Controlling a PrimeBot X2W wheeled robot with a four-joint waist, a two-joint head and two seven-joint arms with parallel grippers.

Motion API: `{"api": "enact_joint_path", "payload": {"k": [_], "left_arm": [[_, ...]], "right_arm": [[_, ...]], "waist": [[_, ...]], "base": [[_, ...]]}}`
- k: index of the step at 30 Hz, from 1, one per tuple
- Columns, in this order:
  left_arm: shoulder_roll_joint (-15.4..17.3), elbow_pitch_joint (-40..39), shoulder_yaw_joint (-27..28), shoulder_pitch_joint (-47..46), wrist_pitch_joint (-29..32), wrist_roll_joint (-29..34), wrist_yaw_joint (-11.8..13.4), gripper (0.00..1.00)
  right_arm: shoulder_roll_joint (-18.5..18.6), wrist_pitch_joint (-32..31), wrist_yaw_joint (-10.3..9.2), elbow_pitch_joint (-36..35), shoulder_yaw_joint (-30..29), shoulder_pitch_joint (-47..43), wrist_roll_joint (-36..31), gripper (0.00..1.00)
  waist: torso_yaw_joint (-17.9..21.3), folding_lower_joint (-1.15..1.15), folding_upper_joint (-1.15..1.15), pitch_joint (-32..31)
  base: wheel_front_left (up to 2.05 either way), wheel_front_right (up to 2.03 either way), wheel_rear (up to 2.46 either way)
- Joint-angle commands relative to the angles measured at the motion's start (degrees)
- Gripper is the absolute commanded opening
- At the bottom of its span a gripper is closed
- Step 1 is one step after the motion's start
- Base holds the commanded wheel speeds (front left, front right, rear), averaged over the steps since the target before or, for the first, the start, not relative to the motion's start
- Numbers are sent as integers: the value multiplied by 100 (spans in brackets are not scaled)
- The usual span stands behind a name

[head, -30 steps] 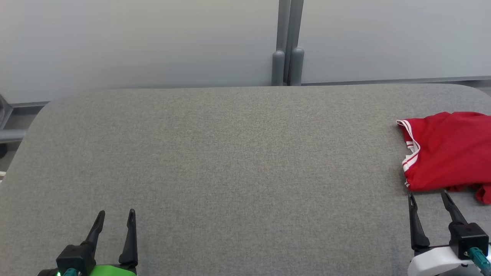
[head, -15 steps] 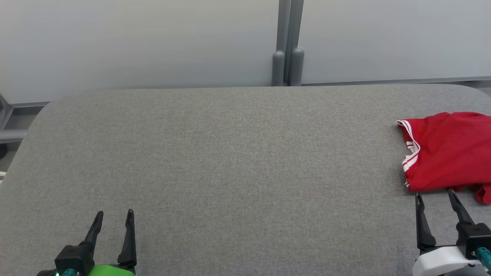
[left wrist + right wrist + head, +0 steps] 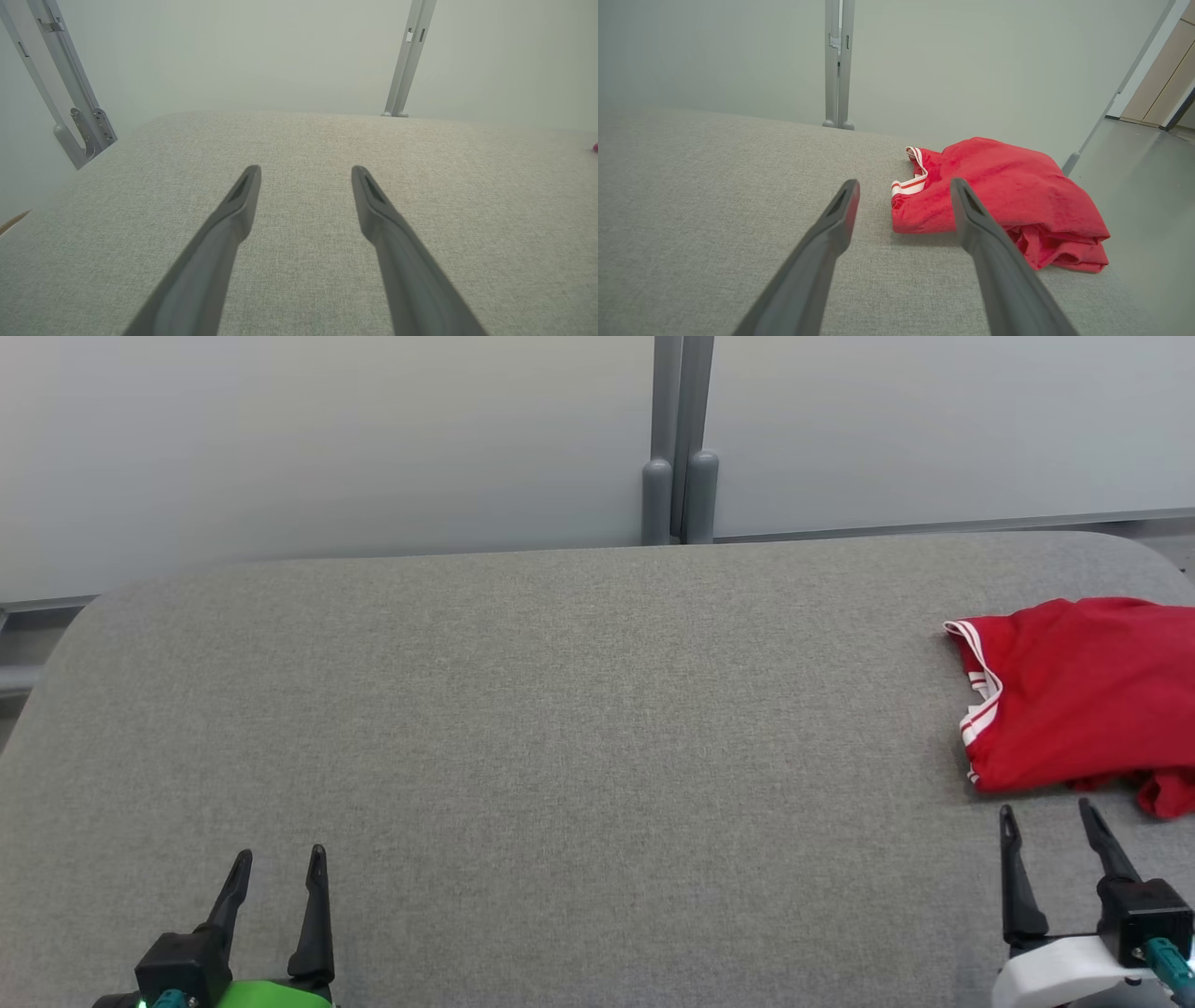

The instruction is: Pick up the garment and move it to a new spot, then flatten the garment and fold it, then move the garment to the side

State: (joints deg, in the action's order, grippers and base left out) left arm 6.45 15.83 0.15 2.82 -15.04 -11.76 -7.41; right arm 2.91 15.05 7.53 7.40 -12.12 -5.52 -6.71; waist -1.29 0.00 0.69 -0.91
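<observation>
Head view: the red garment (image 3: pixel 1074 695), with white-striped trim, lies bunched at the right edge on the grey table (image 3: pixel 560 709). The left gripper (image 3: pixel 281 852) is lower left and the right gripper (image 3: pixel 1046 807) lower right, both wide and empty.
Left wrist view: fingers spread above the table.
Right wrist view: the garment sits centre-right in layered folds.

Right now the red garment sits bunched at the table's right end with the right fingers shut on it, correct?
No: the right gripper has its fingers open, short of the red garment, as the head view shows; the rest holds.
</observation>
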Motion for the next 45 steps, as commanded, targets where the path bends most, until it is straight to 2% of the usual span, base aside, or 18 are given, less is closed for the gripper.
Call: {"api": "enact_joint_path", "payload": {"k": [1, 3, 7, 8, 13, 18, 45], "left_arm": [[16, -7, 24, -35, -16, 33, -14, 100], [12, -12, 18, -46, -16, 24, -14, 100], [-5, -4, 2, -86, -16, -62, -14, 100], [-5, 4, -6, -10, 1, -22, 0, 0], [-70, 260, -29, 54, 41, -41, 1, 0], [-93, 243, 21, -50, 215, -707, 0, 0], [-177, 128, 143, -393, 792, -3138, -3, 0]], "right_arm": [[-1, 15, -8, -14, 116, 12, 83, 100], [0, 15, -5, -42, 339, -34, 17, 100], [7, 15, -8, 47, 428, -110, 107, 100], [-8, 0, 0, 53, 424, -48, 106, 0], [-82, -29, 1, 341, 420, -66, 129, 0], [-75, -281, 1, 433, 342, 104, 918, 0], [-45, -913, -1, 472, 375, 449, 3884, 0]], "waist": [[-3, 0, -69, 2], [-13, 0, -69, -1], [-61, 0, -69, -3], [-52, 0, 0, -2], [-53, 0, 0, -2], [-45, 0, -3, 3], [-7, 0, -18, 27]], "base": [[0, 0, 0], [0, 0, 0], [0, 0, 0], [0, 0, 0], [0, 0, 0], [0, 0, 0], [0, 0, 0]]}}
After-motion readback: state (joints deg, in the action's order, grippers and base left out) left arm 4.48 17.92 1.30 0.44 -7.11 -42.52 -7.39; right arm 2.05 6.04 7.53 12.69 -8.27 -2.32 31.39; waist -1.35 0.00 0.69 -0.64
